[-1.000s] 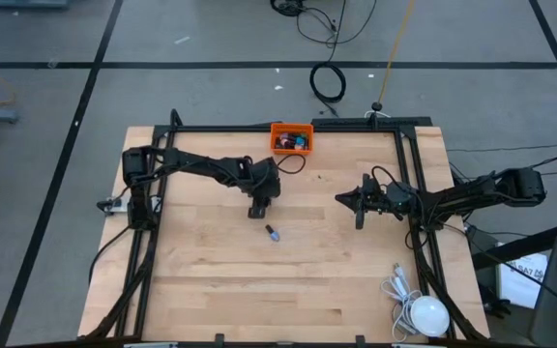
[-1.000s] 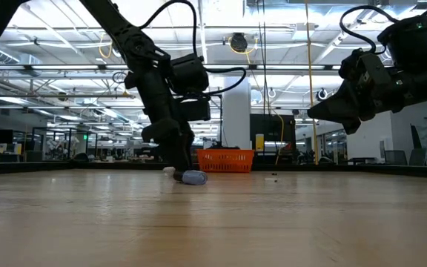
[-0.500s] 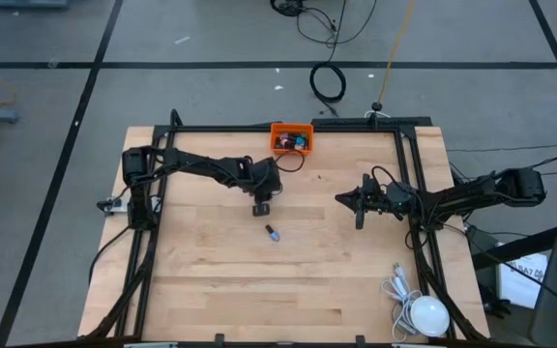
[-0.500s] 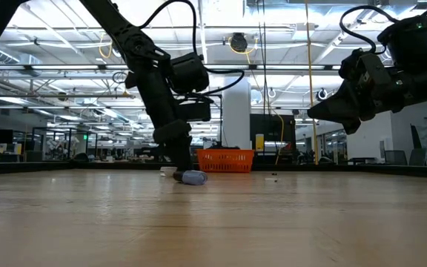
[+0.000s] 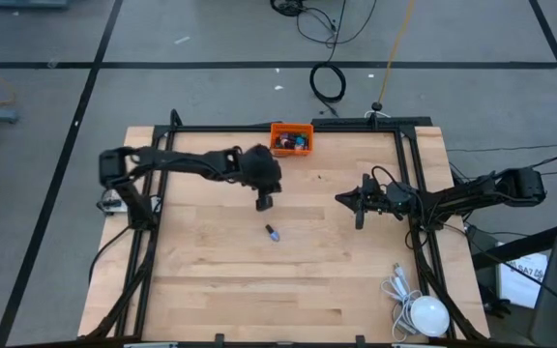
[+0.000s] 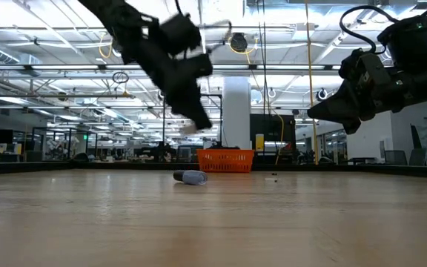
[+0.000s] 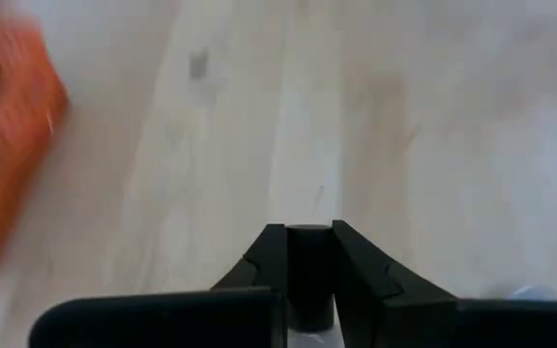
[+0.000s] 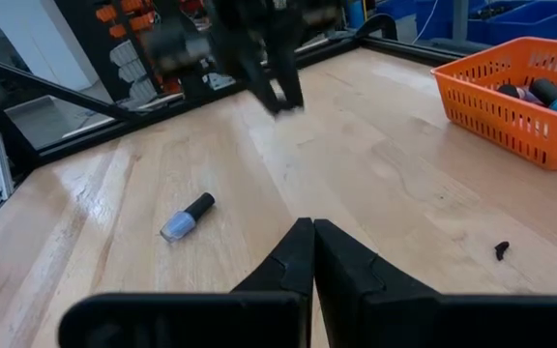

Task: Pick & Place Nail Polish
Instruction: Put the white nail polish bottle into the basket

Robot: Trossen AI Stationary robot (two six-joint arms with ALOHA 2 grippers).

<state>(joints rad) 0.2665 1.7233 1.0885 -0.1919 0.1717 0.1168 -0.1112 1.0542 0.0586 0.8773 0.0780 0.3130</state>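
Left pincer (image 5: 264, 201) is up off the table (image 5: 211, 280), between the orange bin (image 5: 291, 138) and the loose bottle, its fingers (image 7: 361, 275) pinching a dark-capped nail polish bottle (image 7: 308, 275). In the left wrist view the cap sits squarely between the two fingers and pale wood shows beyond. In the low view the pincer (image 6: 199, 122) hangs in the air, blurred, above the table top.

One pale blue bottle with a dark cap (image 5: 273, 233) lies on its side near the table's middle, apart from both arms; it also shows in the low view (image 6: 190, 177) and the right wrist view (image 8: 187, 217).

The orange bin at the far edge holds several bottles (image 8: 549, 92), dark, pink and blue.

Right pincer (image 5: 358, 217) hovers right of centre, fingers (image 8: 288, 261) pressed together on nothing, well apart from the lying bottle.

A white lamp-like object with cable (image 5: 424, 314) sits at the near right corner.
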